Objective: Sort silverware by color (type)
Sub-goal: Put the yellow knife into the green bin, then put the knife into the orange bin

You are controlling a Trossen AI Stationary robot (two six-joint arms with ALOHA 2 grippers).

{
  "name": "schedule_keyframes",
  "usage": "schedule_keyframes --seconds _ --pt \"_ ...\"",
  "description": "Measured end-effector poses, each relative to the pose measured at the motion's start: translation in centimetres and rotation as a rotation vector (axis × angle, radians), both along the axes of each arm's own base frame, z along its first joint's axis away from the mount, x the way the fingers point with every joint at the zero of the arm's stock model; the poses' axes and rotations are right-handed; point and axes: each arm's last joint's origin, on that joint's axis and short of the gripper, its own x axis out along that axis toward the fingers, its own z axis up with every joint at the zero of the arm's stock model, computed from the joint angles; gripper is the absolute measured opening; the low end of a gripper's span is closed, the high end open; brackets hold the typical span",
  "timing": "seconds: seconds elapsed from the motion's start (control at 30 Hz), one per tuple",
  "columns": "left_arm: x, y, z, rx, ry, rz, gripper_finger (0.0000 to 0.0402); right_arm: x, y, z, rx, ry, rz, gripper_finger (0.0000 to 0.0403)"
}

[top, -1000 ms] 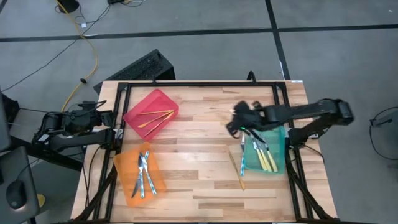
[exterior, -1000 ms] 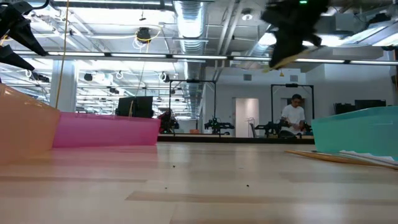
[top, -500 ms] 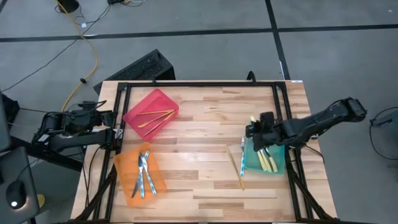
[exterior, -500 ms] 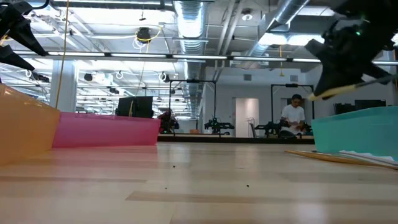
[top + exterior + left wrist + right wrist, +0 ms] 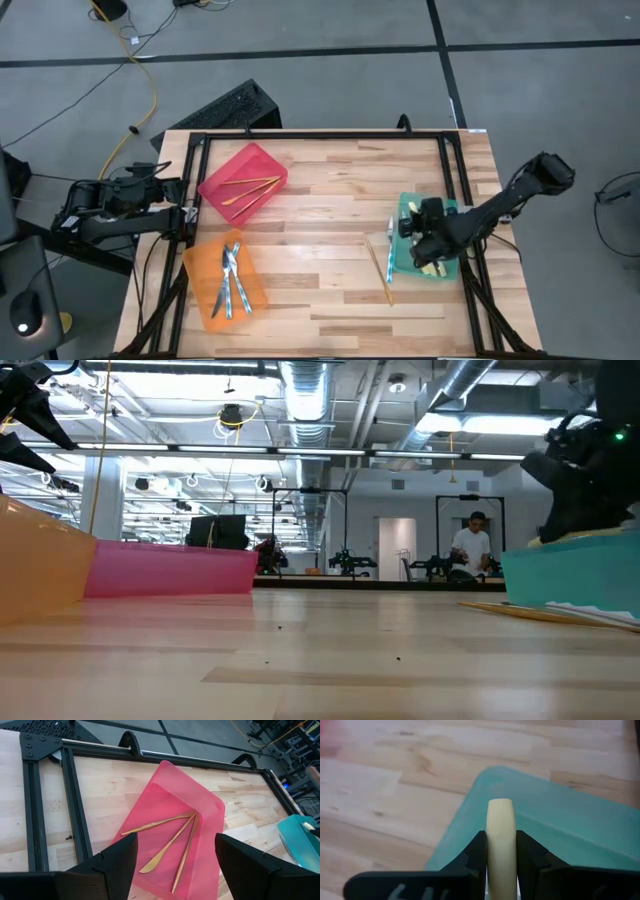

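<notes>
Right gripper (image 5: 428,232) has carried a yellow piece (image 5: 500,845) over the green bin (image 5: 412,268).
Clamped on it — lower, then release; left gripper (image 5: 175,862) idles open.

Pale planked wood table (image 5: 330,215), smooth and matt. Translucent glossy plastic bins: red (image 5: 243,180), orange (image 5: 203,282), teal (image 5: 580,820). Shiny gold metal cutlery (image 5: 170,842). Smooth matt pale-yellow handle (image 5: 499,845). Matt black fingers (image 5: 112,862).

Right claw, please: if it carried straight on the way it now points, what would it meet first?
Probably the green bin. The right claw is shut on a yellow-handled piece whose end sticks out over the bin's near rim, so going on would likely take it into the bin's inside, though depth is hard to judge.
</notes>
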Motion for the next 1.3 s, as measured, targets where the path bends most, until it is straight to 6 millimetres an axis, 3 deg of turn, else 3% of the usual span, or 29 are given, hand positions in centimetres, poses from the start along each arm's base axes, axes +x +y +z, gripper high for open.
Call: schedule_keyframes --seconds 0.33,0.8,1.13,1.3 --pt "0.0 0.0 0.0 0.0 0.0 0.0 0.0247 -0.8 -0.1 -3.6 0.034 -0.012 -0.017 0.0078" --pt "0.0 0.0 0.0 0.0 0.0 0.0 0.0247 -1.6 -0.4 -6.3 0.132 -0.051 0.005 0.0079" --pt "0.0 0.0 0.0 0.0 0.0 0.0 0.0247 -1.5 -0.3 -6.3 0.157 -0.06 0.007 0.021" --pt "0.0 0.0 0.0 0.0 0.0 0.0 0.0247 -1.3 -0.2 -6.2 0.164 -0.064 0.011 0.0235"
